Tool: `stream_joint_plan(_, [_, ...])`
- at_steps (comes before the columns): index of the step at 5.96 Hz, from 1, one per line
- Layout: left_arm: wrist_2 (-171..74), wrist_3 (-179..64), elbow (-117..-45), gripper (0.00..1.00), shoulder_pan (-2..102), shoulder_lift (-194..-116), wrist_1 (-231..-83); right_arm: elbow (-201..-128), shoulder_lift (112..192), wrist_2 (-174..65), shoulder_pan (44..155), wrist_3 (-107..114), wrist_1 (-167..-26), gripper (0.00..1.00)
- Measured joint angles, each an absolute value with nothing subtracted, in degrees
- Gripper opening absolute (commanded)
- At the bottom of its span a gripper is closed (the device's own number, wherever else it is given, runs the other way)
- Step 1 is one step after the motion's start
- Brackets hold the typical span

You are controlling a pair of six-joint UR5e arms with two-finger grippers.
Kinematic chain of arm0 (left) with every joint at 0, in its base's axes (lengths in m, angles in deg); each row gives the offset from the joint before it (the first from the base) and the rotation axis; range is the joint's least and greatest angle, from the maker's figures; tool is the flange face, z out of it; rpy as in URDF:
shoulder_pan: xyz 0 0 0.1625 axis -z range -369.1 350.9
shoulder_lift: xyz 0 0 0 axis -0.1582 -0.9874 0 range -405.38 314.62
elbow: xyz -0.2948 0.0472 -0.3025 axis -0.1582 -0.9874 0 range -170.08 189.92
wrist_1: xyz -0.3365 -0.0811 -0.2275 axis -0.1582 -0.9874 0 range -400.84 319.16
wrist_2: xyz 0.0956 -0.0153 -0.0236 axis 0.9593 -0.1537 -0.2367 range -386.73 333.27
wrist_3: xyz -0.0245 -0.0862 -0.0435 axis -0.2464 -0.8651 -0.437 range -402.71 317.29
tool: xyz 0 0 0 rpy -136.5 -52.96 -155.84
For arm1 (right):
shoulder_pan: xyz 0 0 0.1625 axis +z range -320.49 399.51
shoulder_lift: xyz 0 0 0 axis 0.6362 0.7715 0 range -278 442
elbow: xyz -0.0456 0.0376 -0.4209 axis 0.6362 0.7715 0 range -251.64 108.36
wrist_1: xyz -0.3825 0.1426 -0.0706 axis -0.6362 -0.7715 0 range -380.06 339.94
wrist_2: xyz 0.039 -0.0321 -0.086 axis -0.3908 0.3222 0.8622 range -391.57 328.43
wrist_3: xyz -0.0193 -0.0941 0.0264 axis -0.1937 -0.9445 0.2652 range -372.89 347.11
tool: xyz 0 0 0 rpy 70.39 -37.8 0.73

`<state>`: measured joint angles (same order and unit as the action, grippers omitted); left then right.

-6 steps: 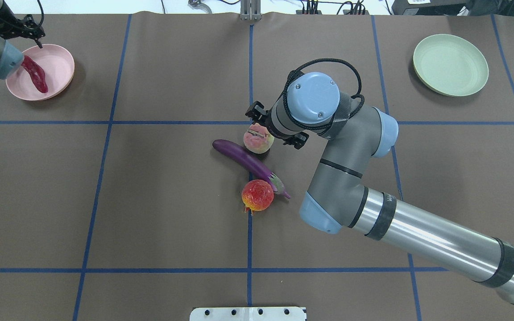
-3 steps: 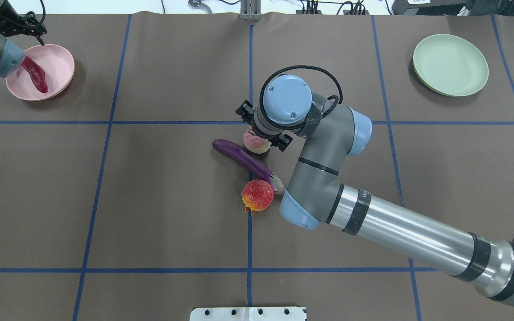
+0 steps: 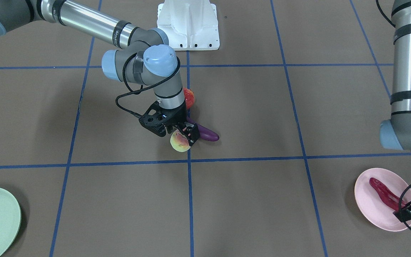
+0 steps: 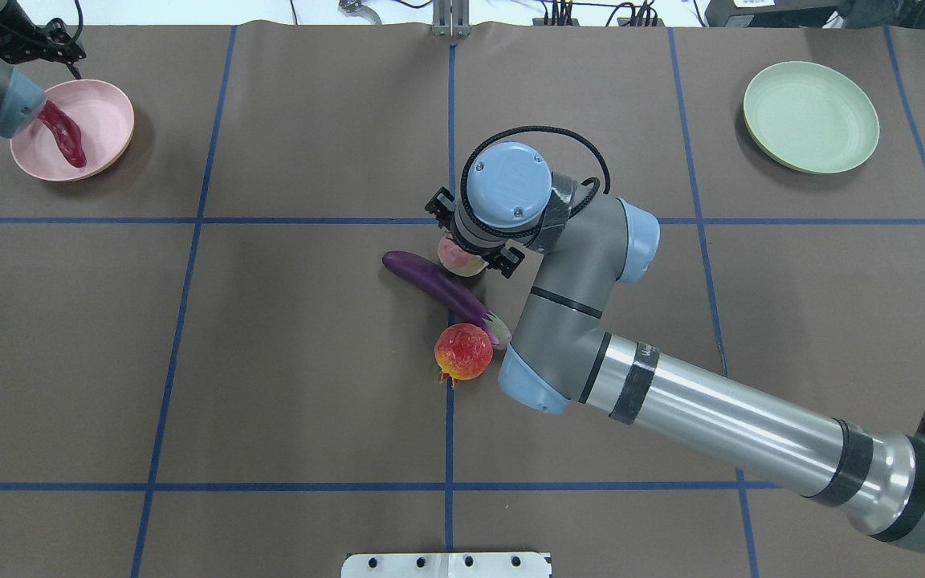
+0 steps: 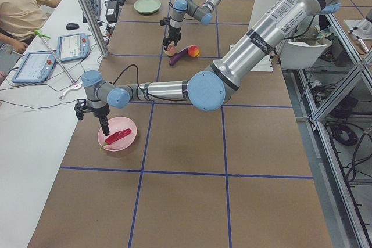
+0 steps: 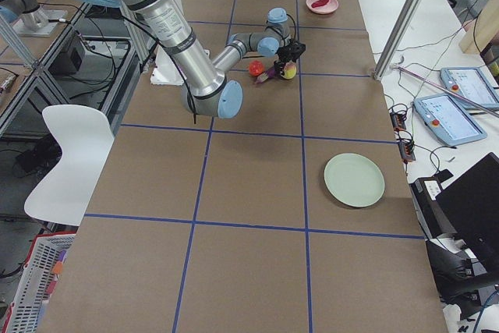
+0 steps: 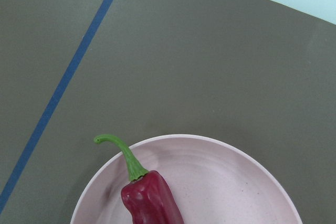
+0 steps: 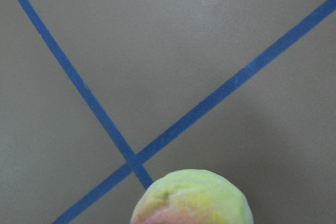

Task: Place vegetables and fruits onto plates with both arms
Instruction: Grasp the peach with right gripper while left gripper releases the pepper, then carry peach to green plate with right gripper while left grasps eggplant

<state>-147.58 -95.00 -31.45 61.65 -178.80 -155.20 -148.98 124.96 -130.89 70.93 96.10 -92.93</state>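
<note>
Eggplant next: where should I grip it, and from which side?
Grip the eggplant mid-body, straight from above, closing across its narrow width. It lies flat; the peach crowds its tip half and the round fruit its cap end, leaving the middle clearest.

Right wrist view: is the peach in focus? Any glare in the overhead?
Right wrist view: peach soft and cropped by the bottom edge, tape lines sharper. Overhead view: bright streak along the right arm's silver tube, small highlight on the eggplant, light otherwise even.
</note>
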Motion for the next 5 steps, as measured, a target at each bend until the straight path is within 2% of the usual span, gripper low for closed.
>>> stream_joint_plan(1, [-147.6,-95.0,-31.7,1.0,61.6,-178.8,-155.1,-147.9,124.2,-130.9,70.9,96.1,-92.9,0.95])
stream_joint_plan(2, [-147.6,-95.0,-32.0,1.0,61.6,-178.8,-155.0,-147.0,123.8,-130.9,70.9,96.1,-92.9,0.69])
stream_joint_plan(3, [-147.6,-95.3,-32.4,1.0,61.6,-178.8,-154.9,-146.7,123.8,-130.9,70.9,96.1,-92.9,0.05])
stream_joint_plan(4, [-147.7,-95.9,-33.2,1.0,61.6,-178.8,-154.5,-146.8,123.7,-130.9,70.9,96.1,-92.9,0.0])
stream_joint_plan(5, [-148.0,-96.4,-35.4,1.0,61.6,-178.6,-153.7,-147.1,123.7,-131.0,71.3,95.9,-92.9,0.0])
